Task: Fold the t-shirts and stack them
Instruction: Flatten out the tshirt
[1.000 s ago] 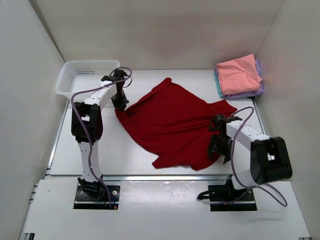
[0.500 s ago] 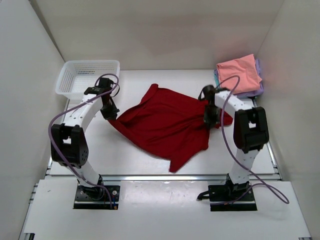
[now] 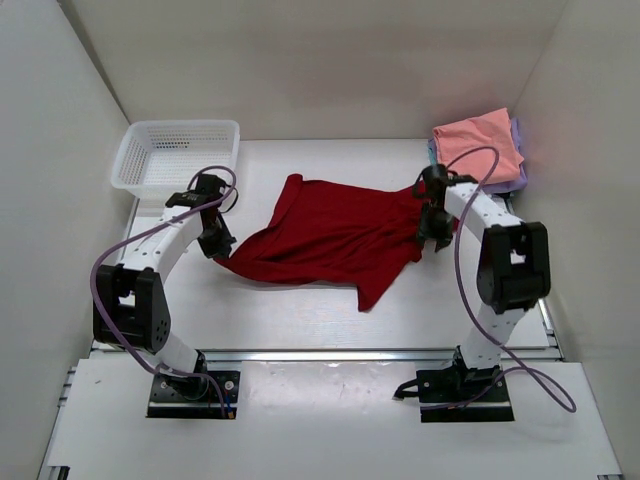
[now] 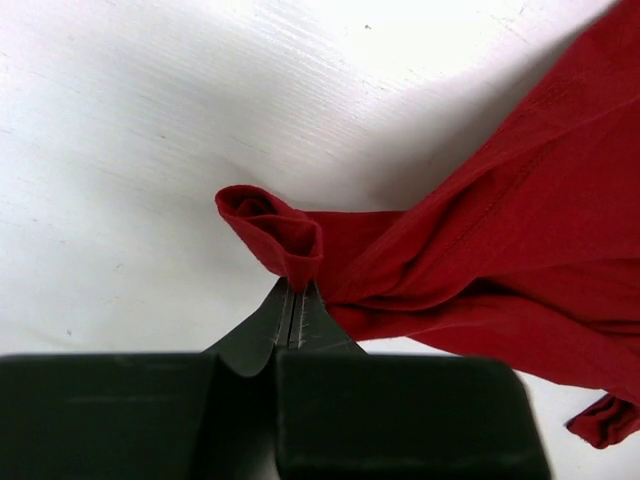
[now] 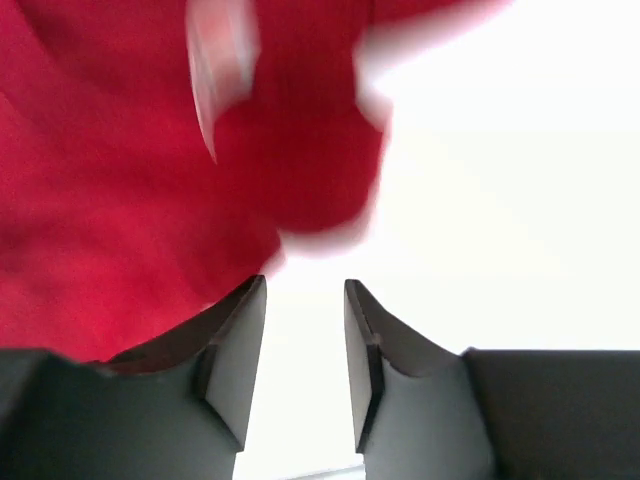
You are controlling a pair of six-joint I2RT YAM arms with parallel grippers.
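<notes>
A large dark red t-shirt (image 3: 330,235) lies crumpled across the middle of the table. My left gripper (image 3: 215,243) is shut on its left corner, which bunches into a small roll (image 4: 275,232) just past the fingertips. At the shirt's right edge my right gripper (image 3: 432,230) stands open, with only bare table between its fingers (image 5: 245,330); the blurred red cloth (image 5: 180,150) lies beyond them. Folded t-shirts sit stacked at the back right: salmon pink (image 3: 478,147) on top, lavender (image 3: 517,172) and teal (image 3: 434,165) edges showing beneath.
A white mesh basket (image 3: 172,152) stands at the back left corner. White walls close in the table on the left, back and right. Purple cables loop from both arms.
The left gripper has dragged its corner toward the near left. The right gripper carried the shirt's right side back and up, then let go; the cloth now lies narrower and more bunched.
</notes>
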